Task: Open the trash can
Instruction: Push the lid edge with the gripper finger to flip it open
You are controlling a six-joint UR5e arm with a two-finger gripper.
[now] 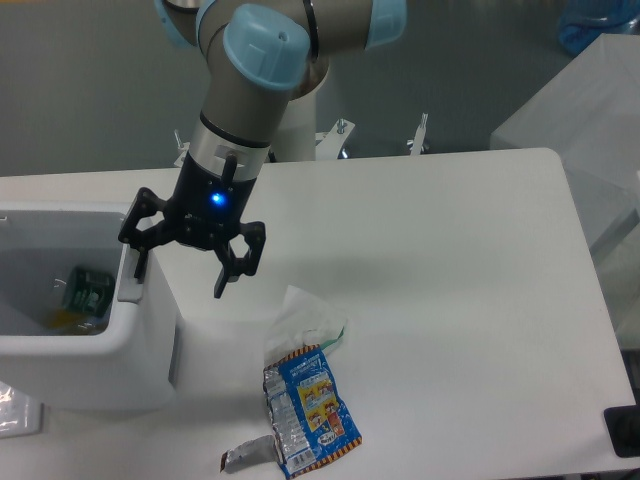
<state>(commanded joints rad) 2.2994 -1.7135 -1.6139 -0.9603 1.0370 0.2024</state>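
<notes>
Camera view:
Trash can [90, 345]: left table edge, interior showing, rubbish inside.
Gripper [180, 268]: fingers spread, holding nothing, one fingertip [139, 266] at the grey push tab [127, 283].
Bearing: bin lies left of gripper.

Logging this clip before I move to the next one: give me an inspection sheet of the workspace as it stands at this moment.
Surface: white table, mostly bare on its right side.
Job's things: trash can at left, open at the top; no lid in view; litter visible inside; grey tab on its right rim.
Clutter: blue wrapper, white tissue and a small foil scrap on the table beside the can.
Grippers: gripper open, one finger at the grey tab, the other over the table right of the can; blue light on.
Cables: nothing seen.
Surroundings: grey floor, translucent sheeting at right, black object at lower right.
</notes>
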